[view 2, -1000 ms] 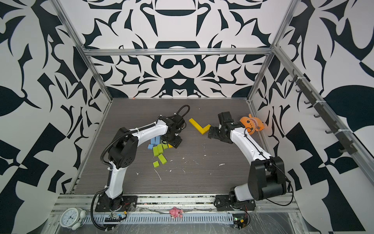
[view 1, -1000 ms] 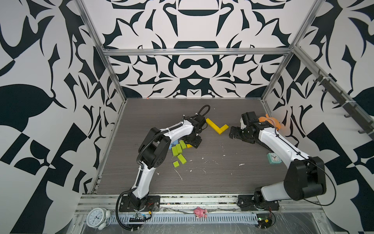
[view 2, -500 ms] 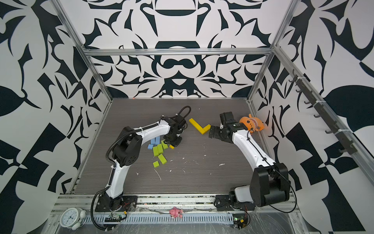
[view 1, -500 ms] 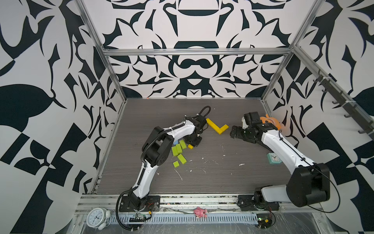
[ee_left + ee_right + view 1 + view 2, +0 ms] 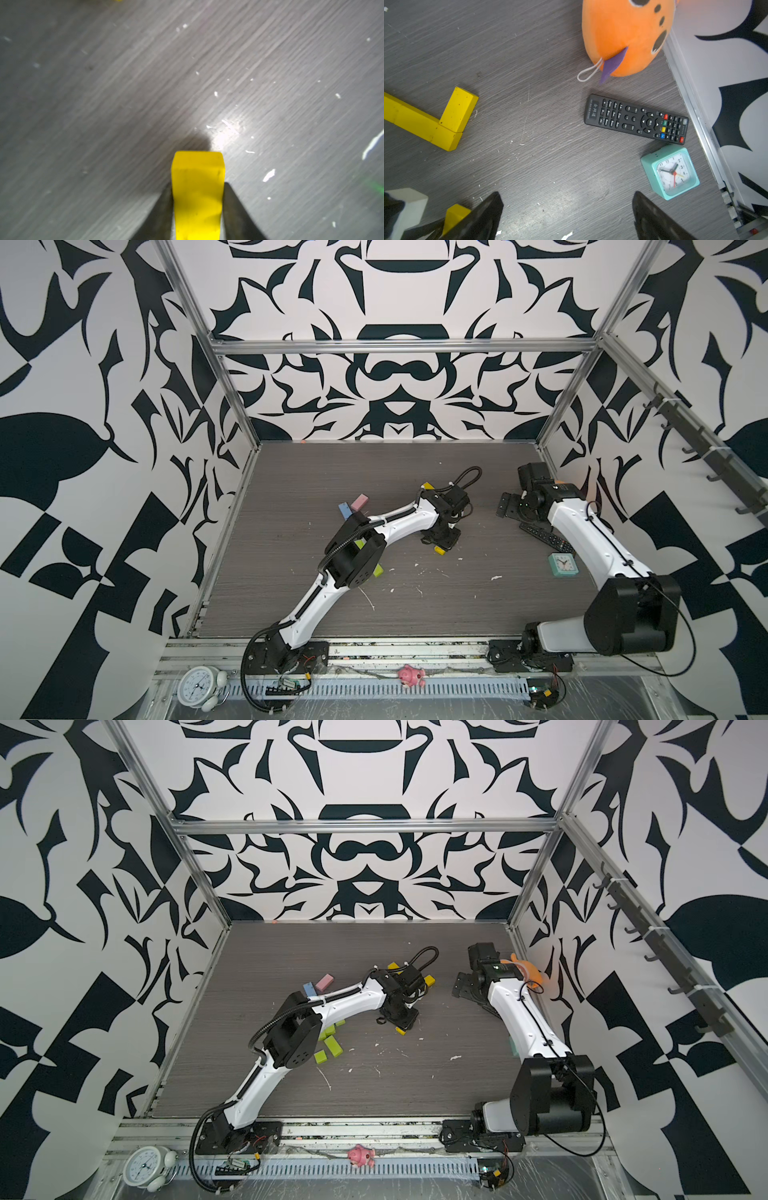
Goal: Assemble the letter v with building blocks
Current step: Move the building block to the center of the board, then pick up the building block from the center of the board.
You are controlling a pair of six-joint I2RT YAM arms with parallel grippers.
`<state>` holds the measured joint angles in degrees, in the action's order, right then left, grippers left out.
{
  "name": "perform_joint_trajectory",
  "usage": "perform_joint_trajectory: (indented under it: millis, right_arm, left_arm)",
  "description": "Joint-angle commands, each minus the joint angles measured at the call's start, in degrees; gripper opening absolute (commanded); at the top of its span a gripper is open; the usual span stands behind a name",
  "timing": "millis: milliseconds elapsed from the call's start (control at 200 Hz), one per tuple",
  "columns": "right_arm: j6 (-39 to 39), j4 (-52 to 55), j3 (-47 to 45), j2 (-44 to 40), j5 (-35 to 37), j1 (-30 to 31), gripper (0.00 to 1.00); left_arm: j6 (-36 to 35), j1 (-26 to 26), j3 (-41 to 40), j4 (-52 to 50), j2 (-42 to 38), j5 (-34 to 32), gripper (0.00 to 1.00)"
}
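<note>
Top views, held piece: we have the left jaws low over the bench (image 5: 457,614), closed on a short yellow block (image 5: 439,550) near its middle.
Top views, letter: the left arm (image 5: 399,522) hides most of the yellow letter start (image 5: 429,981); only its tips show past the wrist.
Top views, spares: lime green blocks (image 5: 331,1045) lie by the left elbow, with a light blue block (image 5: 344,509) and a pink block (image 5: 359,502) further back. We leave them alone.
Top views, right jaws: wide apart and empty, beside the letter start.
Left wrist, grip: the yellow block (image 5: 198,187) sits straight between the jaws with its front end sticking out. We cannot tell whether it touches the bench.
Right wrist, target: the letter start (image 5: 425,122) is a long limb with one short block butted against its end. We judge that the held block goes end to end on that short limb.
Right wrist, placing: we should line the block up with the short limb, set it flat, and open only once it rests, so nothing gets nudged.
Right wrist, bystanders: the remote control (image 5: 636,119), teal alarm clock (image 5: 671,172) and orange plush toy (image 5: 627,35) lie well apart.
</note>
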<state>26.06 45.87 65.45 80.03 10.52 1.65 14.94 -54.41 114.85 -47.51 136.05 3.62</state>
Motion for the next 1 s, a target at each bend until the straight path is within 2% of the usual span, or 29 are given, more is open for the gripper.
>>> perform_joint_trajectory:
  millis: [0,100,230,275,300,370,520,685,815,940,995]
  right_arm:
    - [0.40,0.60,-0.30,-2.22,-4.00,-1.60,0.99]
    - [-0.57,-1.63,-1.85,-3.43,-7.63,-1.65,1.00]
    - [1.73,-1.32,-1.39,-2.44,-9.23,-1.65,1.00]
    - [3.14,-1.11,-1.13,-1.65,-9.66,-1.13,0.99]
    - [3.87,-1.04,-1.06,-1.24,-9.88,-0.69,1.00]
    - [5.79,-0.97,-0.98,0.08,-8.80,1.99,0.99]
    - [9.15,-0.07,0.90,3.41,-3.21,11.61,0.99]
    - [14.60,-0.18,2.86,8.07,-0.01,21.06,0.99]
    - [19.79,-0.93,3.30,11.92,4.76,27.69,1.00]
    - [22.95,-0.42,5.79,16.82,4.92,31.70,0.99]
    - [24.62,-0.44,6.57,18.77,4.35,32.58,0.96]
  left_arm:
    - [2.45,1.19,-1.79,-0.50,-2.83,1.08,0.54]
    - [2.62,2.24,-3.95,1.20,-7.66,1.09,0.70]
    - [1.96,4.34,-6.96,1.46,-14.82,0.30,0.82]
    - [1.76,5.26,-9.94,2.95,-18.32,0.14,0.84]
    - [1.76,5.87,-12.14,4.34,-20.54,0.75,0.91]
    - [2.74,7.95,-19.02,9.46,-26.68,3.38,1.00]
    - [8.48,13.29,-35.53,23.54,-39.38,13.36,0.99]
    - [13.95,15.49,-49.09,34.54,-47.94,19.22,0.99]
    - [19.62,15.99,-58.72,42.91,-52.70,22.41,0.99]
    - [22.15,16.39,-64.90,46.34,-55.78,22.84,0.99]
    - [22.88,16.61,-67.05,47.55,-57.01,23.25,1.00]
